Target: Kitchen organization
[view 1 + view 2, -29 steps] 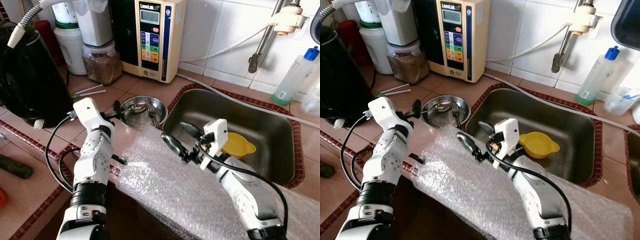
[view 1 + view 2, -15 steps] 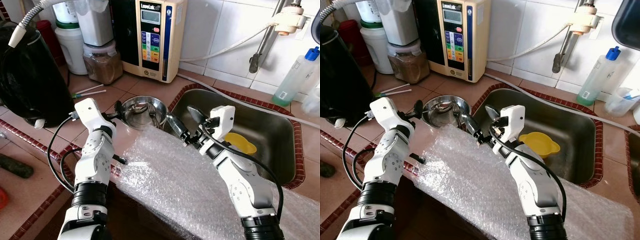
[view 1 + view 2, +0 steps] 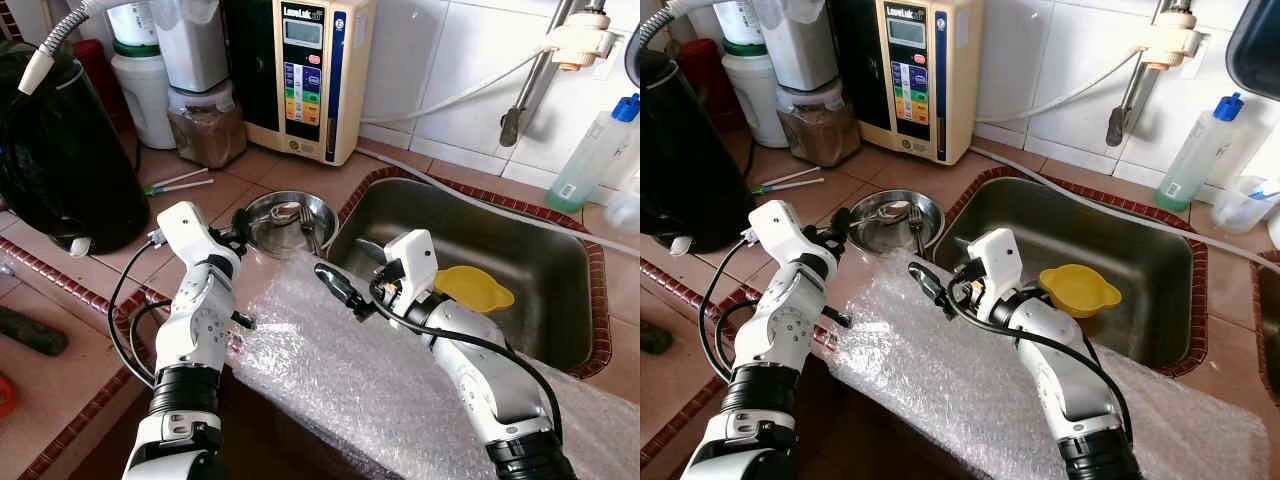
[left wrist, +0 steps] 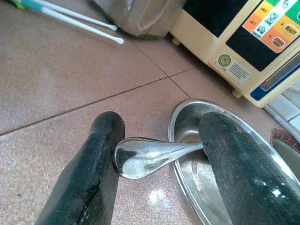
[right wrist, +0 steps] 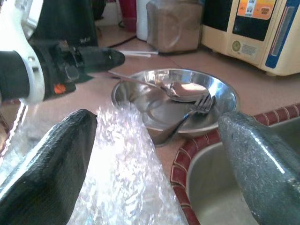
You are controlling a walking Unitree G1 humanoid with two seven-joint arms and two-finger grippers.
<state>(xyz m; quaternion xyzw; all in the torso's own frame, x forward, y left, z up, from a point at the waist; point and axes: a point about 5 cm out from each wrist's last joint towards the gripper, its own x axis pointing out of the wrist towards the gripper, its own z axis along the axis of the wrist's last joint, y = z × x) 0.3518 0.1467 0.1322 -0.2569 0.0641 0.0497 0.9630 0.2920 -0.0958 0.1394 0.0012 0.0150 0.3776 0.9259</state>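
The left wrist view shows what the head views only hint at: the left tool point(image 4: 157, 159) pinches a steel spoon point(image 4: 150, 154) between its two black fingers point(image 4: 89, 173), the spoon's end jutting over the rim of the steel bowl point(image 4: 187, 154) just beside it on the tiled worktop point(image 4: 70, 79); in the left eye view that tool point(image 3: 237, 240) sits at the bowl's left edge; the right wrist view looks from the near right across the bowl point(image 5: 176, 101) and shows inside it a fork point(image 5: 185, 117) leaning against the near wall and the head of the same spoon, with the left tool point(image 5: 93, 58) reaching in from the far left; the right tool point(image 3: 345, 280) hovers spread wide and holding nothing over the far edge of a bubble wrap sheet point(image 3: 330, 380) draped over the near worktop edge, just near of the bowl point(image 3: 290, 215); to the right the steel sink point(image 3: 560, 290) holds a yellow funnel-like dish point(image 3: 475, 288); at the far wall stands a cream water machine point(image 3: 310, 70) whose panel buttons carry words, one reading "BEAUTY" in the left wrist view; left of it a lidded jar point(image 3: 205, 125) holds brown powder; a clear bottle point(image 3: 590, 150) with a blue cap stands far right.
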